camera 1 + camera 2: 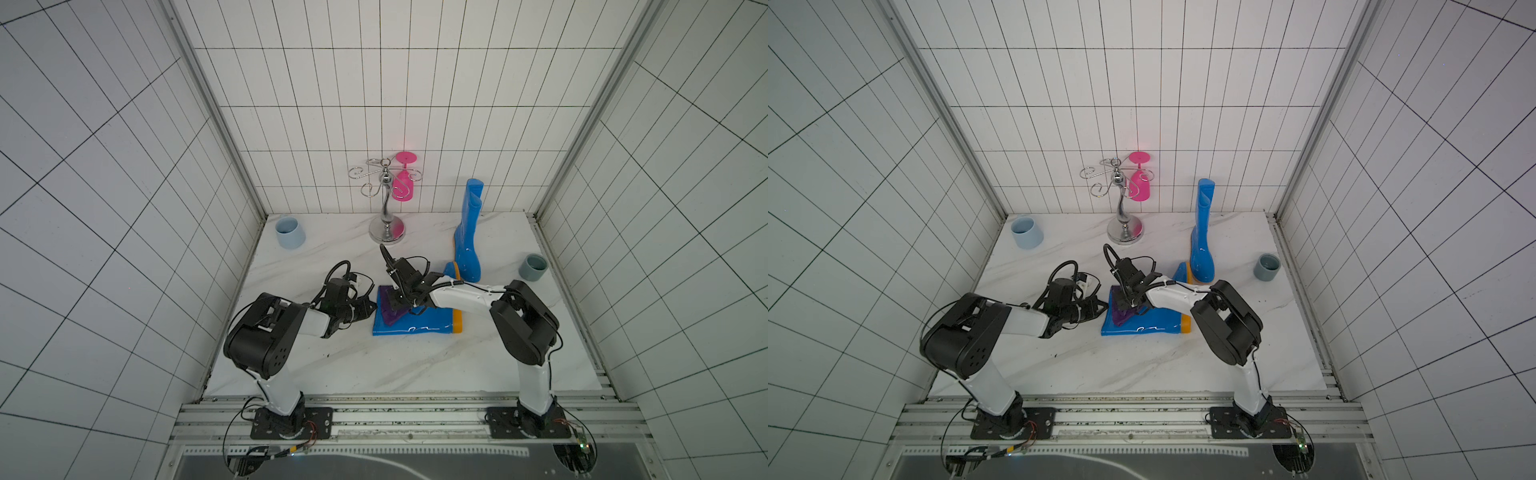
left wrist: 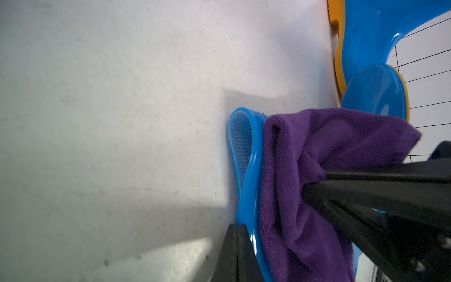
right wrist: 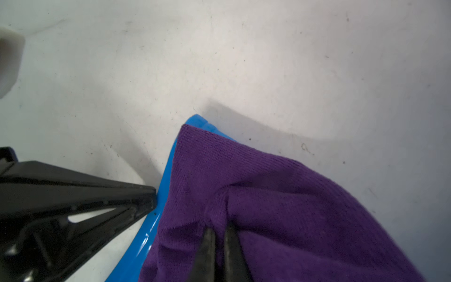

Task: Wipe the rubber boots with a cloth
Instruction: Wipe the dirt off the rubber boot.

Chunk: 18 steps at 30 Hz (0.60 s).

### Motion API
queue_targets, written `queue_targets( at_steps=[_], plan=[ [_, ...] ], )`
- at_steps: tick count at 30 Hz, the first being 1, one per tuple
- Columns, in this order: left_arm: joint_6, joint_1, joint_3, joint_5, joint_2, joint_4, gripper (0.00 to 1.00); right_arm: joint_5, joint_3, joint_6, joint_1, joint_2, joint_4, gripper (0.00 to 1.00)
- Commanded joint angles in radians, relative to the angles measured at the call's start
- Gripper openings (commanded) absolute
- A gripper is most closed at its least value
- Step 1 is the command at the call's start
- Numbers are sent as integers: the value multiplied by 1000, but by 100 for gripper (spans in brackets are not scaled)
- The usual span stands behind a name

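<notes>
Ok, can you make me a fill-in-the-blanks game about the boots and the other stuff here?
1. The right gripper pinches a cloth whose colour is ___.
2. One rubber boot lies on its side; the other boot stands ___.
3. On the silver glass rack hangs a wine glass coloured ___.

Missing words: purple; upright; pink.

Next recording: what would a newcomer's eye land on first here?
The glossy bright-blue rubber boot with an orange-yellow sole lying on its side mid-table draws the eye, with the soft dark-purple cloth draped over its shaft near the opening, pinched by the right end effector. Its twin, the upright blue boot, stands at the back right, and a pink goblet hangs upside down from a chrome rack at the back centre.
</notes>
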Motion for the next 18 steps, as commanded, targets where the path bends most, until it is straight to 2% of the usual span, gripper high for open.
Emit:
queue_targets(
  at_steps=[1,9,18],
  plan=[
    [7,-21,-42,-41,71,-219,0,-3,91,-5,13,29,22,0],
    [8,-22,-42,-43,74,-217,0,149,55,-57,4,-29,-121,0],
    [10,-22,-40,-38,80,-209,0,244,-55,-91,-62,-218,-231,0]
  ],
)
